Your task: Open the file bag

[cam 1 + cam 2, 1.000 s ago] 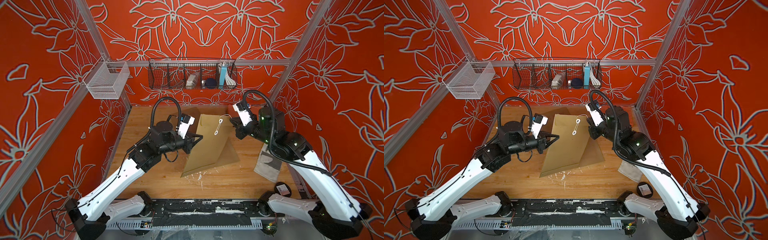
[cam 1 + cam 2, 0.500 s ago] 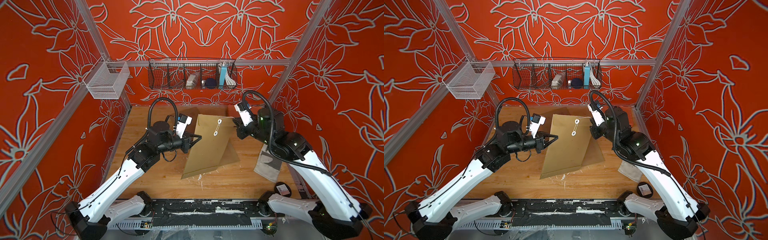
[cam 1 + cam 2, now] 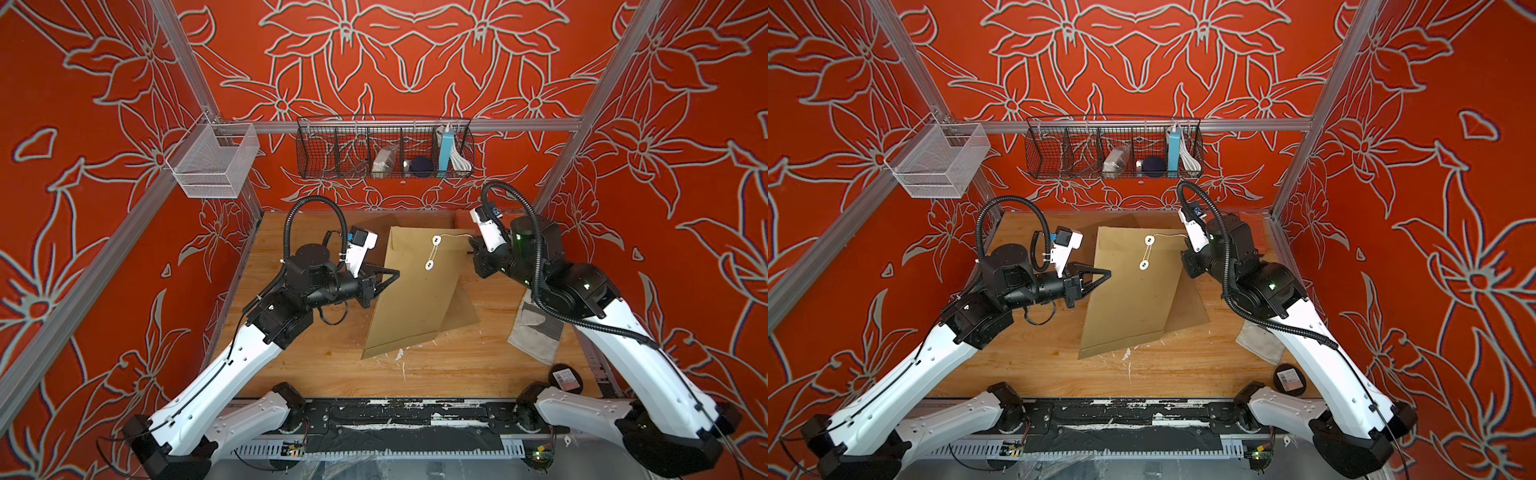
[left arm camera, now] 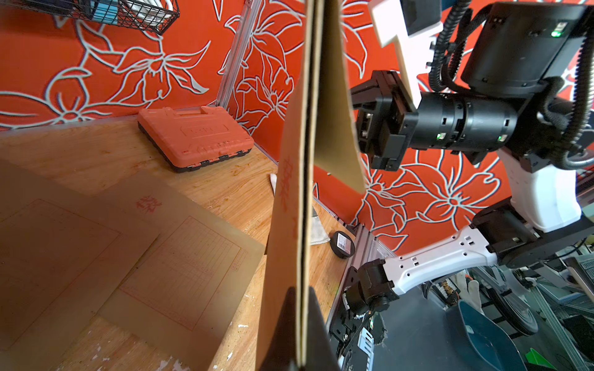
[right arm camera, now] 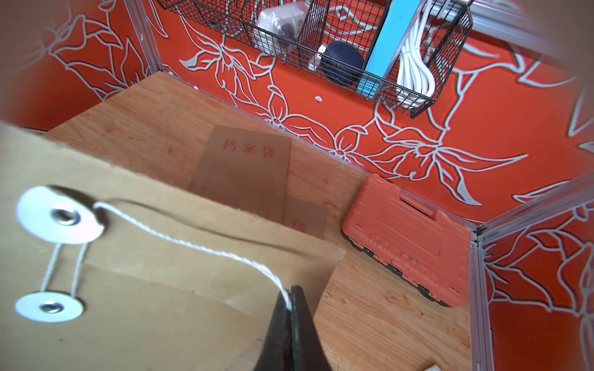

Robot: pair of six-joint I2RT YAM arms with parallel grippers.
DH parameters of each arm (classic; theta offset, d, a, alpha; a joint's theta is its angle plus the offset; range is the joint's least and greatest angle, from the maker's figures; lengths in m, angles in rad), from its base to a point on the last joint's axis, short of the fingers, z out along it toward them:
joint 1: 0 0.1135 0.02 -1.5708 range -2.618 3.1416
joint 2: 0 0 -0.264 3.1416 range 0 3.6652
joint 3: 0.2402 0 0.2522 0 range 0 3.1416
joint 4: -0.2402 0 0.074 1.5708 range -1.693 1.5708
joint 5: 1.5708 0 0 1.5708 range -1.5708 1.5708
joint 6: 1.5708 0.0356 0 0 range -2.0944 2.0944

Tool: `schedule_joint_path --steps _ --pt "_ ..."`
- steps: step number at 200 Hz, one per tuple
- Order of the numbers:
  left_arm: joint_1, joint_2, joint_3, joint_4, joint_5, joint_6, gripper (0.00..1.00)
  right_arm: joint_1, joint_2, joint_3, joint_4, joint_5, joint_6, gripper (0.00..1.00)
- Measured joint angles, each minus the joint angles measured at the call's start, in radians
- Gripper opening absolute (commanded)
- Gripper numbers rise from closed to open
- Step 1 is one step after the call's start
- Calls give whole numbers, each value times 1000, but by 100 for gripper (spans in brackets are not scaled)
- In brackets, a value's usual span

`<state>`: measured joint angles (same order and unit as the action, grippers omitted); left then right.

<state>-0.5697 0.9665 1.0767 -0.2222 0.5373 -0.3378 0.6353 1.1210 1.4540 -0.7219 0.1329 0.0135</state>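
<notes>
The file bag (image 3: 415, 291) (image 3: 1133, 291) is a brown paper envelope held up tilted above the table, seen edge-on in the left wrist view (image 4: 289, 192). My left gripper (image 3: 397, 272) (image 3: 1108, 272) (image 4: 301, 292) is shut on its left edge. A white string (image 3: 453, 236) (image 5: 193, 245) runs from the upper white disc (image 3: 437, 240) (image 5: 59, 215) to my right gripper (image 3: 471, 245) (image 3: 1183, 249) (image 5: 291, 295), which is shut on the string's end. Two strands still link the upper disc to the lower disc (image 3: 428, 264) (image 5: 49, 306).
More brown file bags (image 4: 180, 257) (image 5: 247, 160) lie flat on the wooden table. An orange tool case (image 4: 196, 138) (image 5: 408, 237) sits in the back right corner. A grey cloth (image 3: 536, 328) and a black round box (image 3: 565, 378) lie at the right. Wire baskets (image 3: 384, 147) hang on the back wall.
The left arm has drifted slightly to the left with the bag. Both grippers keep their holds.
</notes>
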Motion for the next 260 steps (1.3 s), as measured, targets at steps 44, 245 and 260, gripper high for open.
schedule_joint_path --steps 44,245,260 --pt "10 -13 -5 0 0 0 0 0 0 -11 -5 17 5 0" --pt "-79 -36 31 -76 -288 17 0 0 10 -83 84 -343 56 0" --pt "-150 -31 50 -89 -392 41 0 0 12 -91 104 -364 66 0"
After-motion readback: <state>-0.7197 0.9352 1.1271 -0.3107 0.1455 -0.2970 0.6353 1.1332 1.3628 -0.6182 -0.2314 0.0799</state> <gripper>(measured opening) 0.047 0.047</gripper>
